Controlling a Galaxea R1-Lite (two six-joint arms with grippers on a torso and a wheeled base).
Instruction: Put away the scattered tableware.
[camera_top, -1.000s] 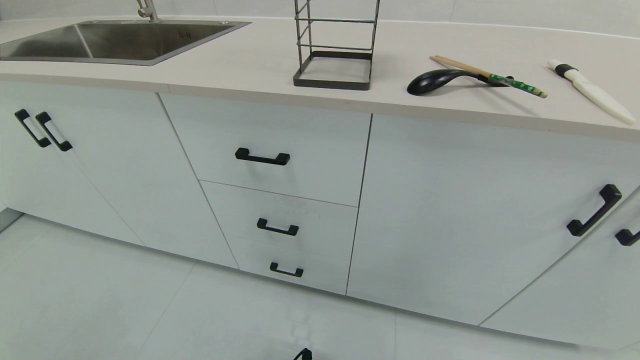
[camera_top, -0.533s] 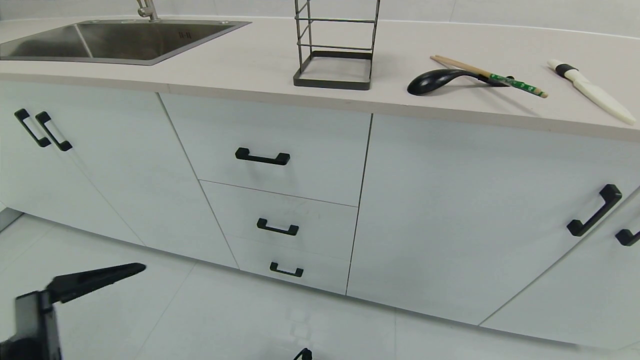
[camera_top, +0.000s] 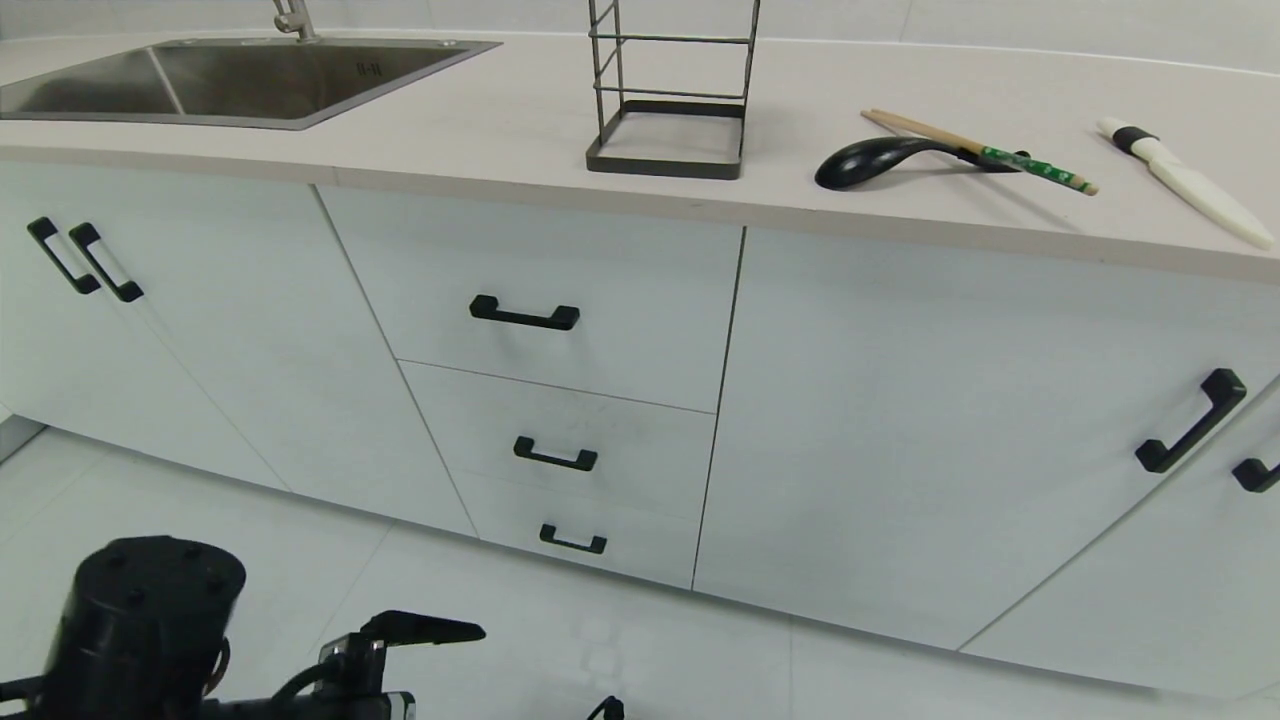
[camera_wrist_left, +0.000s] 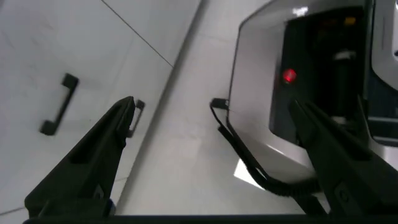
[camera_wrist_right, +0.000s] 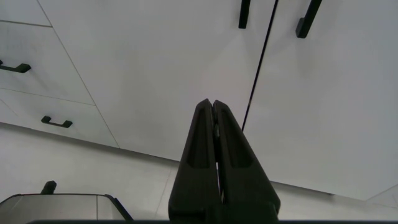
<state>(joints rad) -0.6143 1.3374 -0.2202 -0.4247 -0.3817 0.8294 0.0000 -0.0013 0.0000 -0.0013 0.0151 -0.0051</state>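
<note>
Nothing has been put away yet, as far as I can judge. The wire rack stands empty on the surface, and all 3 pieces lie loose to the right of it. The black spoon is the nearest to the rack. The chopsticks lie just beyond the spoon, their patterned ends resting across its handle. The white knife is the farthest from the rack, well apart from the other 2.

My left gripper is spread wide and holds nothing. It sits far below the rack, down near the floor in front of the cabinets. My right gripper has its fingers pressed together with nothing between them. It also sits well below the rack, facing the cabinet doors.

So the whole job is left: 3 pickups and 3 placements, presumably into the rack. Both arms have to come up to the surface first.
</note>
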